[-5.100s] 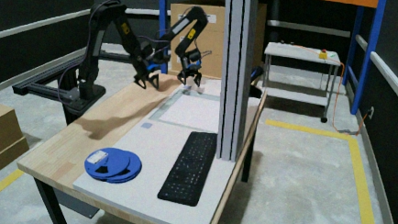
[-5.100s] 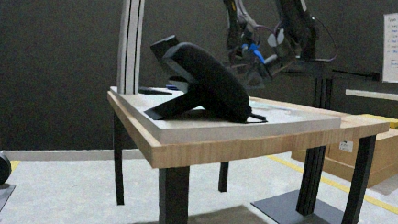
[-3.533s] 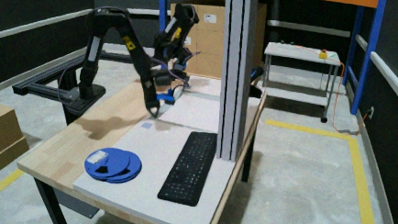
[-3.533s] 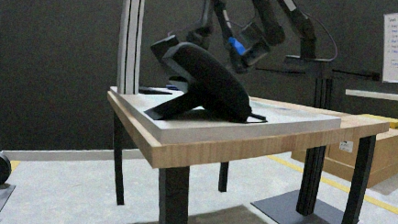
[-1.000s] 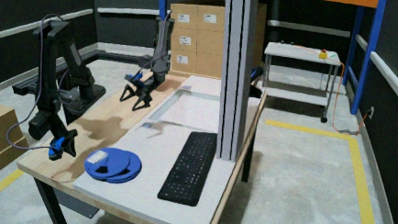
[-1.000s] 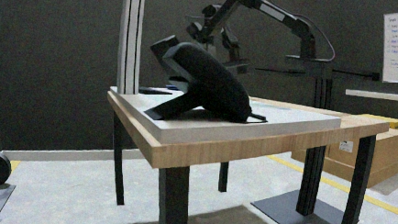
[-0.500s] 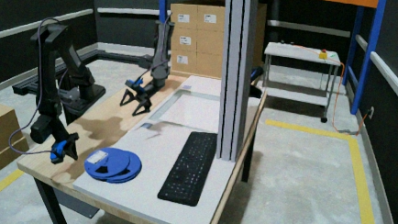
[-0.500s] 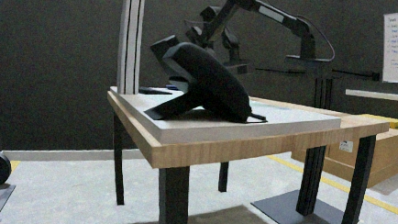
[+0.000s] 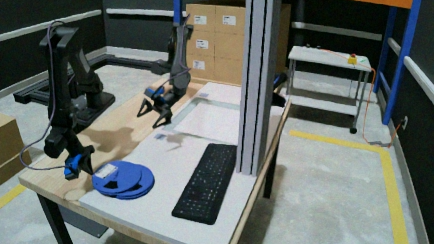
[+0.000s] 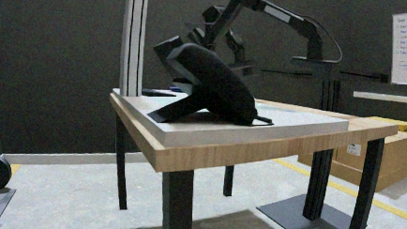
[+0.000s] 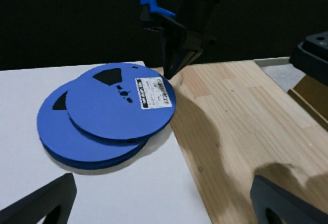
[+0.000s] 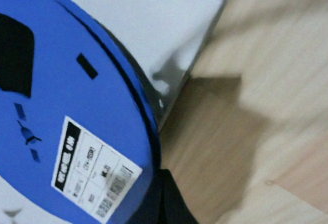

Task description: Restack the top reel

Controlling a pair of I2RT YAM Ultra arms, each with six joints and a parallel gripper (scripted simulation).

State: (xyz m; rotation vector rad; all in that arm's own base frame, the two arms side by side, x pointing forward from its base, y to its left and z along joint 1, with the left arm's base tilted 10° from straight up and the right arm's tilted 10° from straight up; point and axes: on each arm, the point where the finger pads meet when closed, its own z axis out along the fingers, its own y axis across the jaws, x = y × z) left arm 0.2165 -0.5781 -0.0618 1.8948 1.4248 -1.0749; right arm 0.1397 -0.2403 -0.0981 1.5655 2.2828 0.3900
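The blue top reel (image 9: pixel 116 178) (image 11: pixel 106 112) (image 12: pixel 96 95) lies label up on the lower blue reels (image 9: pixel 148 186) (image 11: pixel 53 137). It looks nearly flat and overhangs them on the side toward the wood strip and my right gripper. My right gripper (image 9: pixel 91 172) (image 11: pixel 166 78) (image 12: pixel 162 178) is shut and empty, its tips at the top reel's outer rim beside the label; whether they touch it is unclear. My left gripper (image 9: pixel 147 120) (image 11: pixel 163 182) is wide open and empty, above the table well away from the stack.
A black keyboard (image 9: pixel 206 184) lies on the white board (image 9: pixel 165 212), beside the stack. A grey upright post (image 9: pixel 255 72) stands at the table's edge beyond it. A black stand-like device (image 10: pixel 211 79) sits at the board's far end.
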